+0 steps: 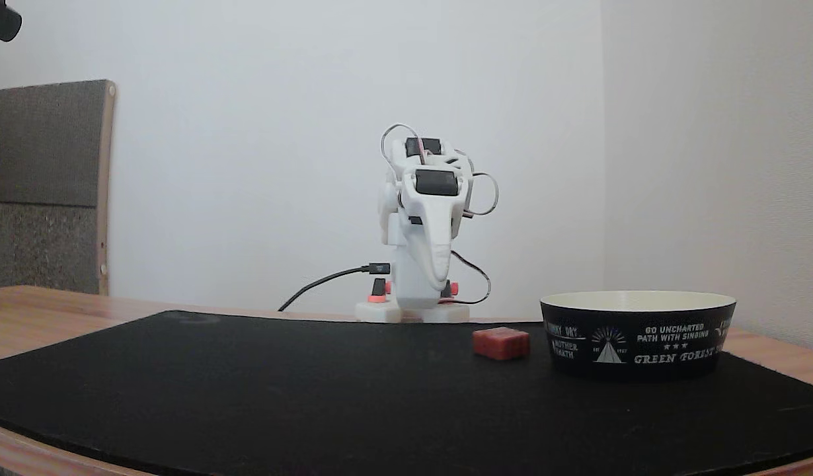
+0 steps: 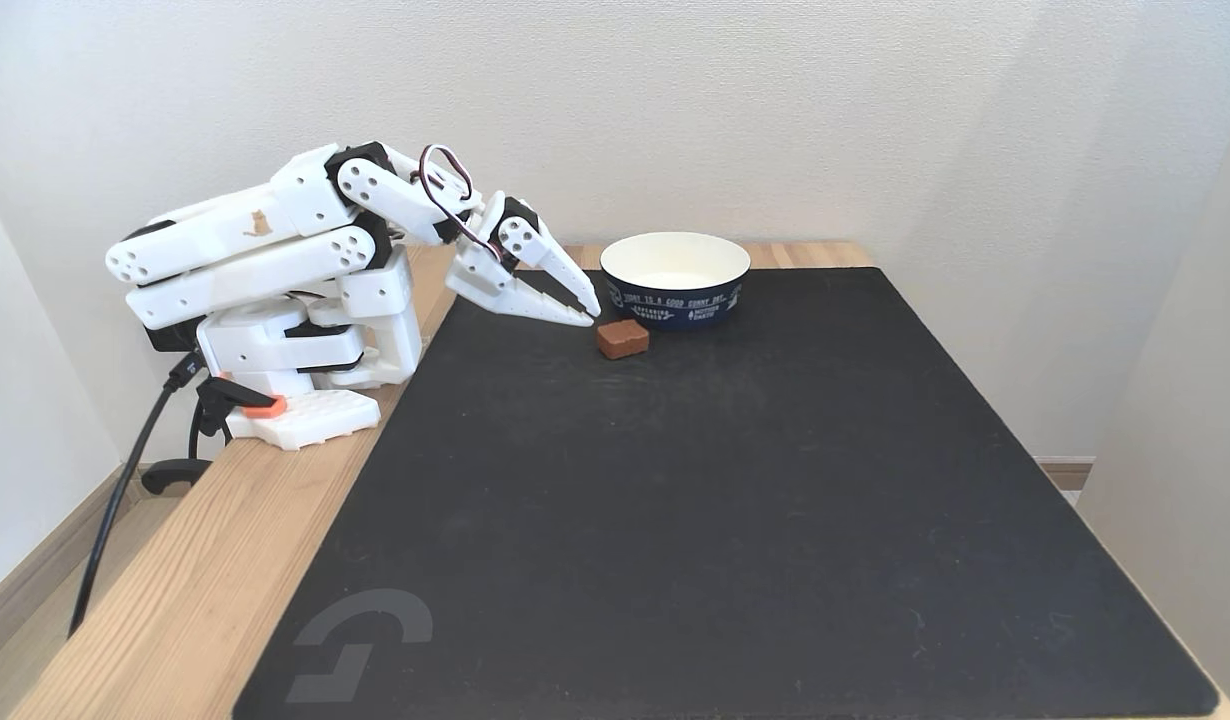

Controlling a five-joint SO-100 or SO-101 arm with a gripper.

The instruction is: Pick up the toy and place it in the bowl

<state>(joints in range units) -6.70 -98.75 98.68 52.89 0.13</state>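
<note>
With the arm folded back and its gripper (image 2: 585,312) nearly closed and empty, it should open wide, reach out over the toy (image 2: 622,339) lying on the mat (image 2: 735,500) just beside the bowl (image 2: 675,290), then descend squarely.

A home room: a wooden table (image 2: 175,560) against plain wallpapered walls, a black desk mat (image 2: 725,500) on it, a flat grey-brown panel (image 1: 46,188) at nine o'clock.
</note>
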